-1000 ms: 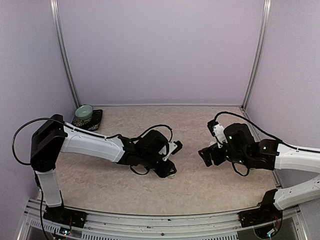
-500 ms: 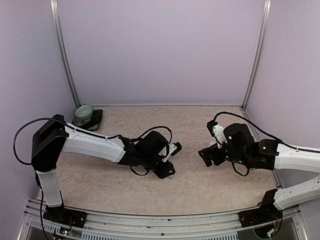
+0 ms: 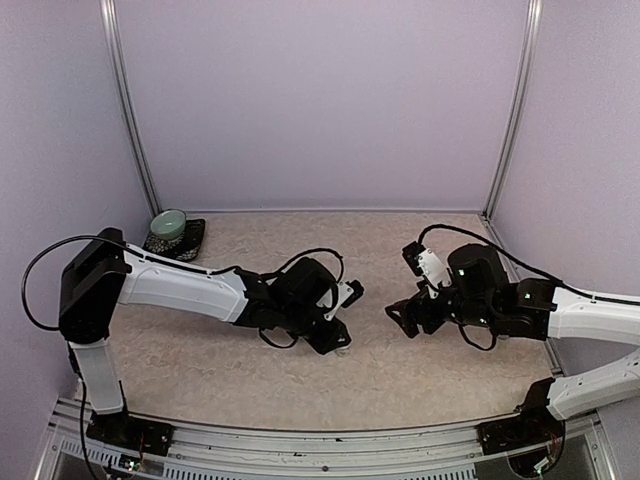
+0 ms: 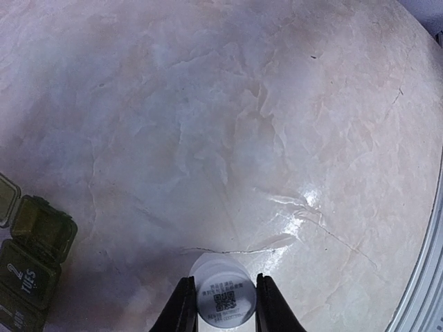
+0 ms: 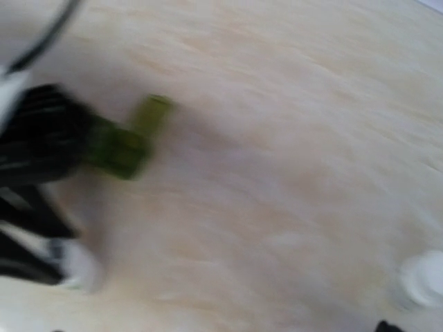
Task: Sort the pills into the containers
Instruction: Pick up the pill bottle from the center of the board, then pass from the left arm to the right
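No pills were seen sorted: the dark green strip of lidded compartments [image 4: 31, 259] was left lying on the beige marbled table [image 4: 242, 138] near the left gripper [image 4: 224, 280], which was closed on a small white round vial [image 4: 223, 304], while the right gripper [image 3: 398, 318] was spread wide, seemingly empty.

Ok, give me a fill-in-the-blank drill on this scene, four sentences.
The left gripper has its fingers on either side of a white ___.
The containers are dark ___.
The bowl stands in the back-___ corner.
The right gripper is empty and ___.
Missing words: bottle; green; left; open.
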